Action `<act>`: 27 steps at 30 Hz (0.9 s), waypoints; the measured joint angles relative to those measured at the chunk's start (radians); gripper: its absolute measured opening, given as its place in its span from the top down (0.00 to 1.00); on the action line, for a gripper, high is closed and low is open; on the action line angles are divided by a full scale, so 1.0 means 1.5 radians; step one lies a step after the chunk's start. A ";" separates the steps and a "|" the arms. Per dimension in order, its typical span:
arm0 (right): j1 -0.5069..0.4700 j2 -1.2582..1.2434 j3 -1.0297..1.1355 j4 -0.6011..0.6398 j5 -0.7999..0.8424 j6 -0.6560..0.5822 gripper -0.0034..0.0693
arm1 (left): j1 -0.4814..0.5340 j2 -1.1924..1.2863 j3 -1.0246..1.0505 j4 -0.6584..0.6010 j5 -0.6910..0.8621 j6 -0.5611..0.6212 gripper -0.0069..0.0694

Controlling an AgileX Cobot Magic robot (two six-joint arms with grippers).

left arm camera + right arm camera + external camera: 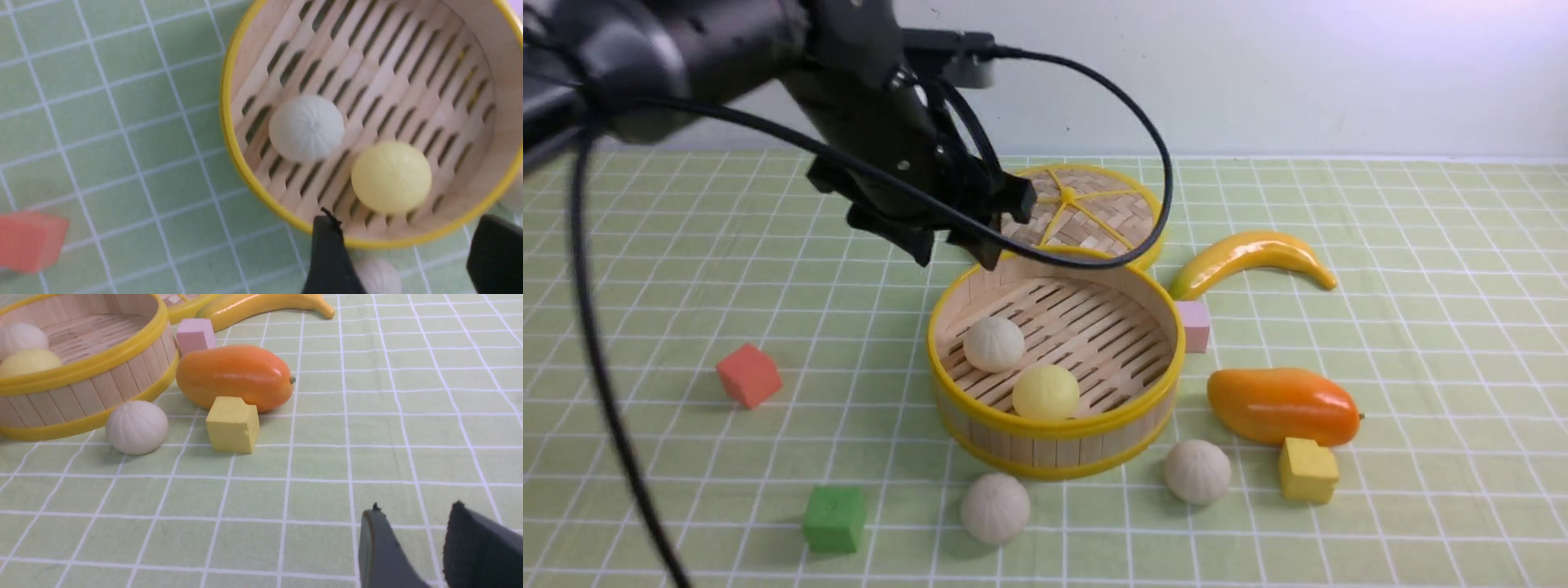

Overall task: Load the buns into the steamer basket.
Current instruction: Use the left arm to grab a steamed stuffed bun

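The steamer basket (pixel 1054 451) stands mid-table with two buns inside, one off-white bun (pixel 994 344) and one pale yellow bun (pixel 1045 392). Two more off-white buns lie on the cloth in front of it, one at the left (pixel 995 508) and one at the right (pixel 1197 471). My left gripper (pixel 956 247) hangs open and empty above the basket's far-left rim. The left wrist view looks down on the basket rim (pixel 229 122), the off-white bun (pixel 306 128) and the yellow bun (pixel 391 177). My right gripper (pixel 416 508) is open and empty, low over bare cloth, well away from the right bun (pixel 137 426).
The woven lid (pixel 1086 212) lies behind the basket. A banana (pixel 1250 257), a pink cube (pixel 1194 325), an orange mango (pixel 1278 404) and a yellow cube (pixel 1307 469) crowd the basket's right side. A red cube (pixel 749 375) and a green cube (pixel 834 518) sit to its left.
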 joint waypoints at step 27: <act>0.000 0.000 0.000 0.000 0.000 0.000 0.62 | -0.146 0.003 0.305 0.063 -0.216 -0.132 0.51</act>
